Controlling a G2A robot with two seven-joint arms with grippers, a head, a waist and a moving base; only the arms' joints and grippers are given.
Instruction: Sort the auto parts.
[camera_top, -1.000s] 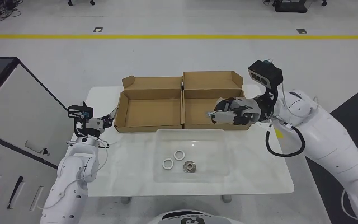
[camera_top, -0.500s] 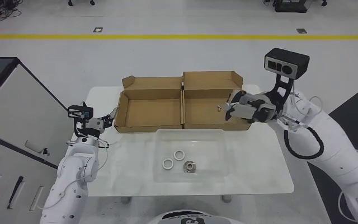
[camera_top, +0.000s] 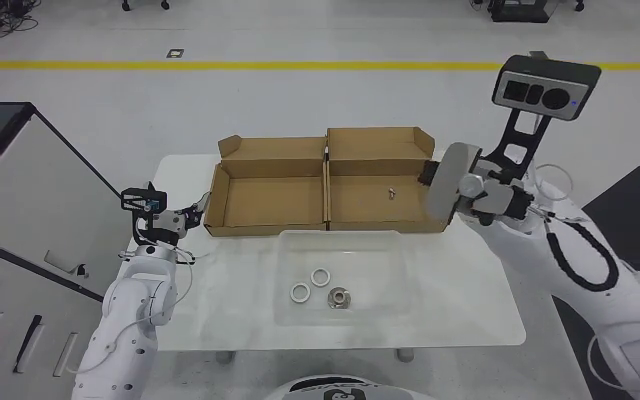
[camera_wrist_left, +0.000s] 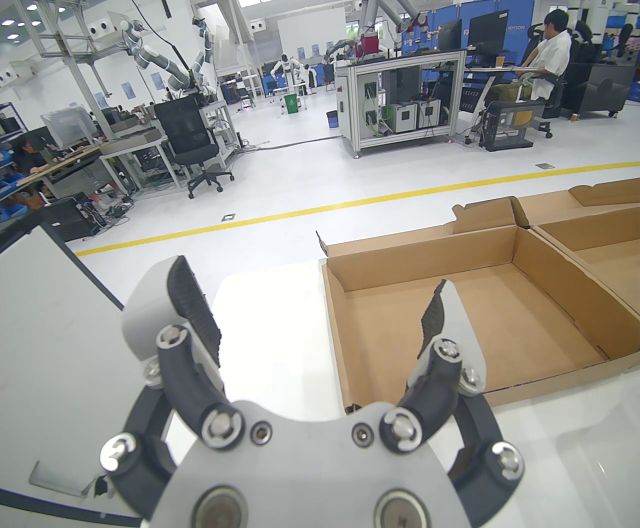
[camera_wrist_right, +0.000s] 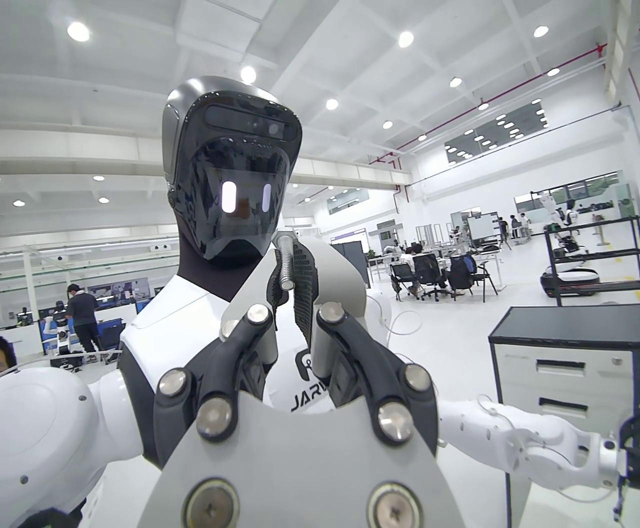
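Auto parts (camera_top: 321, 288) occupy three locations.

Location one: the clear tray (camera_top: 290, 250) stands on the bench (camera_top: 470, 290), between its near edge and the cardboard boxes. It holds two white rings (camera_top: 321, 276) (camera_top: 299, 293) and a metal hub (camera_top: 340, 297), close together toward the tray's near side.

Location two: a small fastener (camera_top: 390, 188) lies on the floor of the right box (camera_top: 355, 212), in its right half.

Location three: a threaded stud (camera_wrist_right: 284, 250) is clamped in the right pincer (camera_wrist_right: 290, 266), its fingers drawn almost together on it. I see this pincer (camera_top: 447, 185) raised beside the right wall of the right box.

The left box (camera_top: 270, 205) touches the right box, and both run along the bench's far edge.

The left pincer (camera_wrist_left: 307, 280) is spread wide with nothing between its pads. In the top view I read it (camera_top: 190, 214) at the bench's left edge, just beside the left box's left wall.
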